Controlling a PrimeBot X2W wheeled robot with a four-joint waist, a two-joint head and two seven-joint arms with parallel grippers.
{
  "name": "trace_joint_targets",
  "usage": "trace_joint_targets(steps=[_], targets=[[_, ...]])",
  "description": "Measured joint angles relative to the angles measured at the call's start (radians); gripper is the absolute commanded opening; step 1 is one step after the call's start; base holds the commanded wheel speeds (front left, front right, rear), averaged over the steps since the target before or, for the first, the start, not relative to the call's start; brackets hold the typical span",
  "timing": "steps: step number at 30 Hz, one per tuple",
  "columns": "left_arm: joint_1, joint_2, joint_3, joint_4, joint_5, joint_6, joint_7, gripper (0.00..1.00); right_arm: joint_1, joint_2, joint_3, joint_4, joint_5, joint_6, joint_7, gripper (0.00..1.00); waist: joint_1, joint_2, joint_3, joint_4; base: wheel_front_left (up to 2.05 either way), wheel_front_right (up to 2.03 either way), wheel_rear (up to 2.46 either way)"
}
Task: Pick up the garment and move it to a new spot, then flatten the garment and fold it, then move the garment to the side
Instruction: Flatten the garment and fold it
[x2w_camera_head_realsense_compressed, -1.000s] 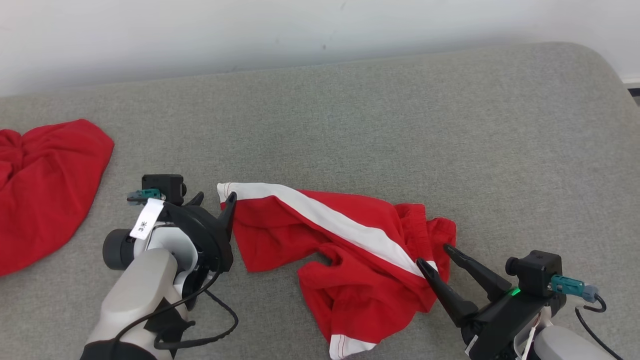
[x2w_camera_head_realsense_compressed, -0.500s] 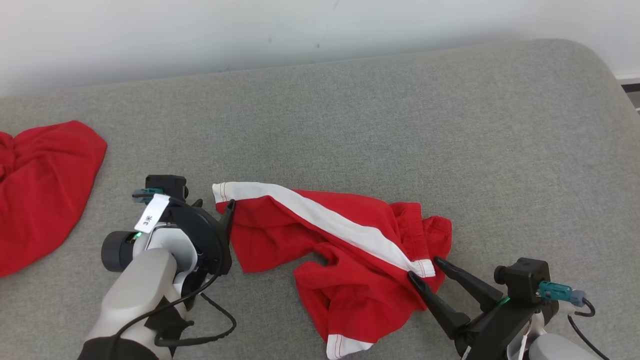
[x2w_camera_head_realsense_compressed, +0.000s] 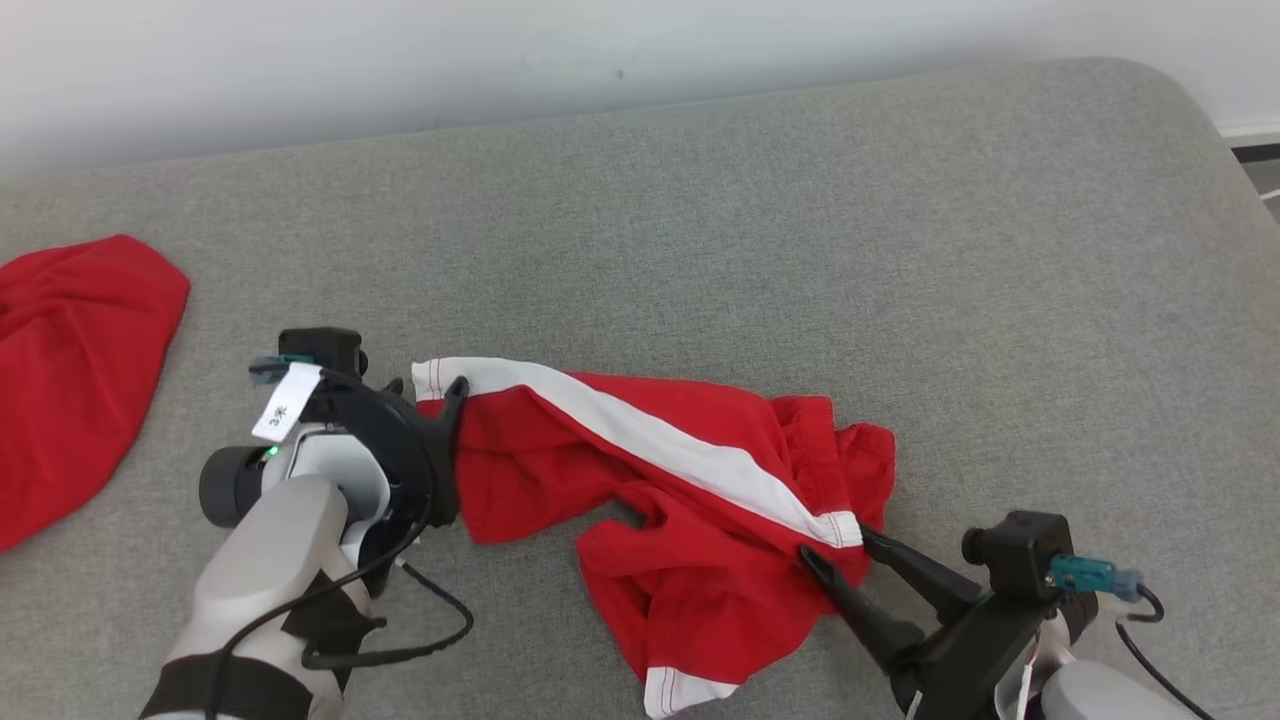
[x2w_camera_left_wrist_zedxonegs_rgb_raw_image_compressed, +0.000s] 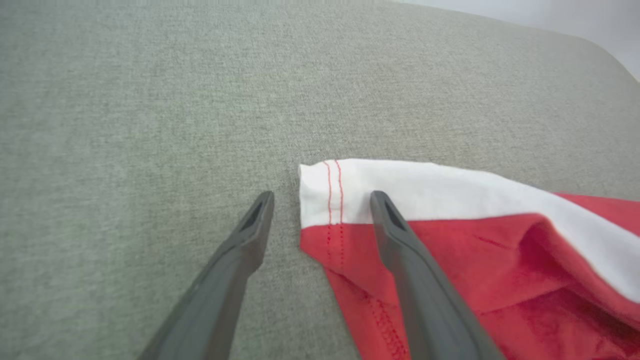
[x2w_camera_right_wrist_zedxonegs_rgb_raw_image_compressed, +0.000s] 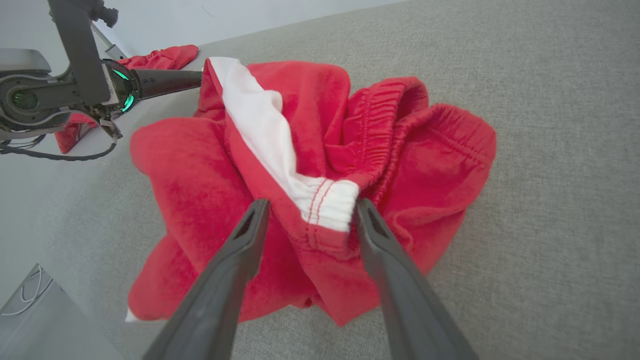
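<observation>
Shorts (x2w_camera_head_realsense_compressed: 690, 500), red with a white stripe (x2w_camera_head_realsense_compressed: 650, 445), lie crumpled toward the near side of the grey surface (x2w_camera_head_realsense_compressed: 700, 250), roughly midway between its left and right edges, one leg stretched leftward and the rest bunched. Nearest me, my right gripper (x2w_camera_right_wrist_zedxonegs_rgb_raw_image_compressed: 311, 205) is low over the bunched end with its fingers spread, the white end of the waistband (x2w_camera_right_wrist_zedxonegs_rgb_raw_image_compressed: 385, 130) sitting between them; nothing is pinched as far as I can tell. Further left, my left gripper (x2w_camera_left_wrist_zedxonegs_rgb_raw_image_compressed: 322, 197) is also spread wide at the hem (x2w_camera_left_wrist_zedxonegs_rgb_raw_image_compressed: 330, 195) of the stretched leg, one finger over the cloth and the other over bare surface, so the hem corner is between them but not gripped. I judge both grasps are about to be taken, and that is where it may go wrong. On the right the cloth is piled in several layers, so closing there could catch extra folds and the shorts would lift as a lump rather than open out. On the left the bite is only on the very edge; a thin pinch could slip free once I pull, or the outer finger could drag on the upholstery. Uneven lifting would twist the leg. Beyond, by the left edge, a second red cloth (x2w_camera_head_realsense_compressed: 70, 370) lies well apart; moving that way risks tangling them. Past the far edge is a pale wall (x2w_camera_head_realsense_compressed: 500, 60).
</observation>
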Motion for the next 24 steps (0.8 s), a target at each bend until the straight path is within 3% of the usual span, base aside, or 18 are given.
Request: trace_joint_targets(steps=[1, 2, 3, 13, 24], targets=[[-0.005, 0.000, -0.001, 0.000, -0.001, 0.000, 0.000, 0.59, -0.006, 0.000, 0.002, 0.000, -0.001, 0.000, 0.004, 0.43, 0.0000, 0.0000, 0.001, -0.001, 0.00, 0.00, 0.00], [-0.009, 0.000, -0.002, 0.000, -0.002, 0.000, 0.000, 0.35, -0.011, 0.000, 0.001, -0.002, -0.002, -0.004, 0.006, 0.29, -0.0001, 0.0000, 0.003, -0.002, 0.00, 0.00, 0.00], [-0.009, -0.001, -0.004, 0.000, -0.002, 0.000, 0.000, 0.00, -0.011, 0.000, 0.001, -0.003, -0.002, -0.007, 0.007, 0.00, 0.0000, 0.0000, 0.004, -0.003, 0.00, 0.00, 0.00], [-0.023, -0.003, -0.030, -0.002, -0.012, 0.000, -0.002, 0.00, -0.010, 0.000, -0.008, -0.004, -0.002, -0.013, 0.003, 0.00, 0.0000, 0.0000, 0.005, 0.012, 0.00, 0.00, 0.00], [-0.033, -0.003, -0.050, -0.058, -0.058, 0.000, -0.037, 0.00, -0.068, 0.006, -0.095, -0.007, 0.045, -0.015, -0.045, 0.00, -0.0001, 0.0000, -0.021, 0.045, 0.00, 0.00, 0.00]])
